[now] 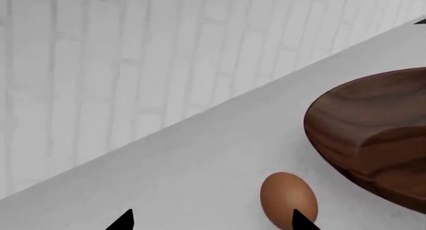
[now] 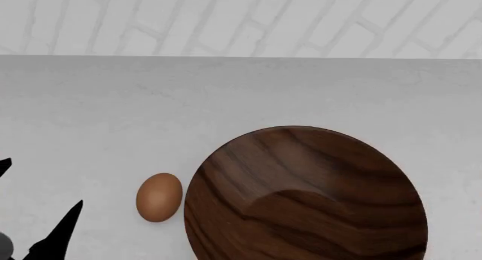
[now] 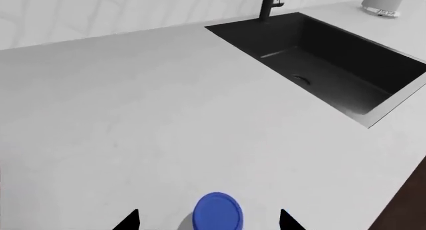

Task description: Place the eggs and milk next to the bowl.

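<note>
Hiding below frame — milk (image 3: 218, 212) body.

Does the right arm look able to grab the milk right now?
Probably yes. The milk's blue cap sits between the right claw's spread fingertips, with bare counter around it and nothing in between.

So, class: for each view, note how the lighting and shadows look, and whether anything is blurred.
Head view: flat, even light; the egg and bowl cast barely any shadow. Left wrist view: sharp throughout, with soft sheen on the wood grain. Right wrist view: the sink reads dark, while the milk cap is cropped, not blurred.
</note>
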Tool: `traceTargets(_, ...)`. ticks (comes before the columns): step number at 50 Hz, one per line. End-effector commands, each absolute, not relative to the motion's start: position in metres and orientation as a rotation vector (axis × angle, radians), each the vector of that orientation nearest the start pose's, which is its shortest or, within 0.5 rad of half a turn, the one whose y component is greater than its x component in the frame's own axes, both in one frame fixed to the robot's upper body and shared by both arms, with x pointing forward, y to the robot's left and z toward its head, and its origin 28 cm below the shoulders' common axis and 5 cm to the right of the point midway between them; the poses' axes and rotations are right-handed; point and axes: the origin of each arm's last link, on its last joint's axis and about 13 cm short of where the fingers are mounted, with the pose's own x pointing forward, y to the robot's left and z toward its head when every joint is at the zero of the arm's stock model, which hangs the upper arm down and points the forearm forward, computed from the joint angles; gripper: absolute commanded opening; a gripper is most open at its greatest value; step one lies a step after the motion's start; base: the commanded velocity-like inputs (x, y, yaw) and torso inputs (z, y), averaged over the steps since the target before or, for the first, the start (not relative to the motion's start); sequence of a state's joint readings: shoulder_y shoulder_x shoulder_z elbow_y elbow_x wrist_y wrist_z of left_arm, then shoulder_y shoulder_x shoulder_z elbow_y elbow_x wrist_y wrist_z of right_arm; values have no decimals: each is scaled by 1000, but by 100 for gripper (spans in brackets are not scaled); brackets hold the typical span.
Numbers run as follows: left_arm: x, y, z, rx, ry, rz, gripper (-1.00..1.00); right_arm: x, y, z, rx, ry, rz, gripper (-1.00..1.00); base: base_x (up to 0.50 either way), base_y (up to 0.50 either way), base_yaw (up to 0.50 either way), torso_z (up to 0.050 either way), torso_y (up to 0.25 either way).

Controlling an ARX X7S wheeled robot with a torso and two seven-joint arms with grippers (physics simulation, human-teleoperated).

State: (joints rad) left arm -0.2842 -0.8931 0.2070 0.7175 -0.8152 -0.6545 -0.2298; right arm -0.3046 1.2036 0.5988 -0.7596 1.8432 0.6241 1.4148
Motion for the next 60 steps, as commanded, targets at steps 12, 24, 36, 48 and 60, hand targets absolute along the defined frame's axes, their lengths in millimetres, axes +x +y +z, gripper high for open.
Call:
traceTargets(12,201,273,181,307,7,-372,100,148,-209,207,14,402,-662,100,0,0,0,0,0)
traceTargets(24,203,274,183,313,12,-371,100,152,-214,196,16,424,-680,100,0,0,0,0,0)
traceTargets(36,207,273,182,319,20,-376,100,161,-219,187,16,442,-698,100,0,0,0,0,0)
traceTargets(48,209,273,187,325,21,-372,100,165,-222,179,17,446,-692,100,0,0,0,0,0)
traceTargets(60,209,273,187,325,23,-372,100,166,-223,174,33,456,-692,100,0,0,0,0,0)
